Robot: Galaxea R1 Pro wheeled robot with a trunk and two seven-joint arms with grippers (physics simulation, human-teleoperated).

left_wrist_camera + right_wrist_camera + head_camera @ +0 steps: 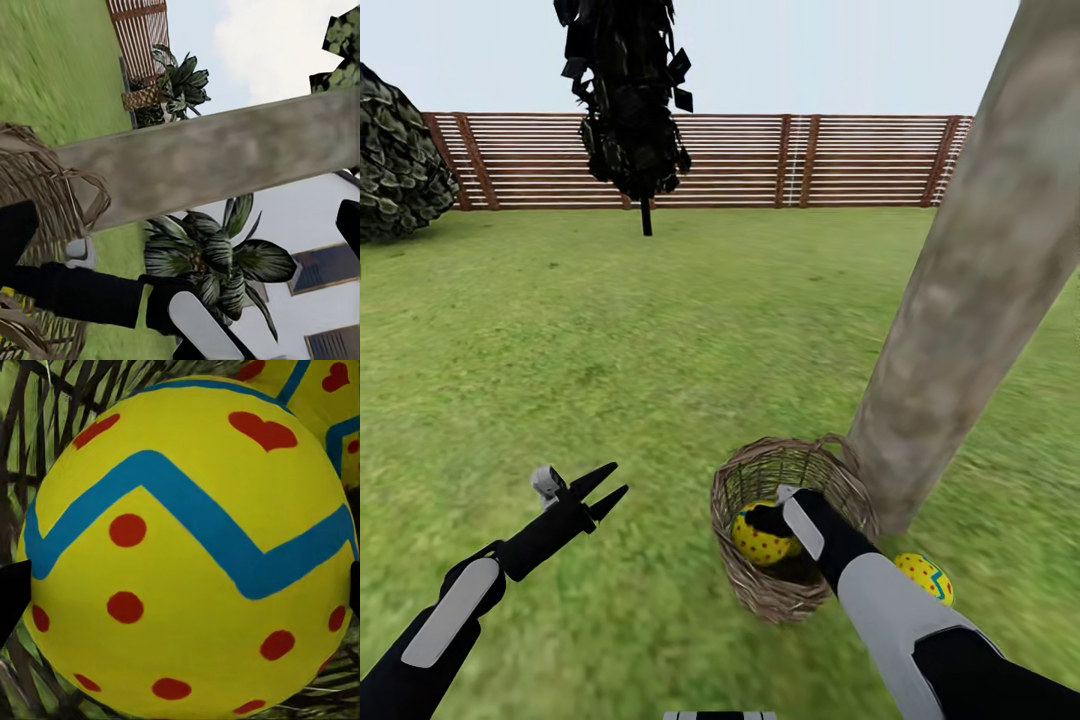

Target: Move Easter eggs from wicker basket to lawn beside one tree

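The wicker basket (815,480) stands upright on the lawn (660,340), right at the foot of the thick tree (970,290). My right gripper (760,522) reaches into it and is shut on a yellow Easter egg (762,547). In the right wrist view that egg (187,547) sits between the dark fingertips (10,592), with a second egg (334,390) behind it in the basket. Another egg (927,577) rests on the grass beside the trunk. My left gripper (618,477) hangs open over bare grass to the basket's left, holding nothing.
A brown slat fence (760,160) closes the far side of the garden. A thin dark-leaved tree (628,100) stands before it and a round bush (395,160) at far left. In the left wrist view, potted plants (217,259) and a white house wall (300,217) lie beyond the trunk (225,157).
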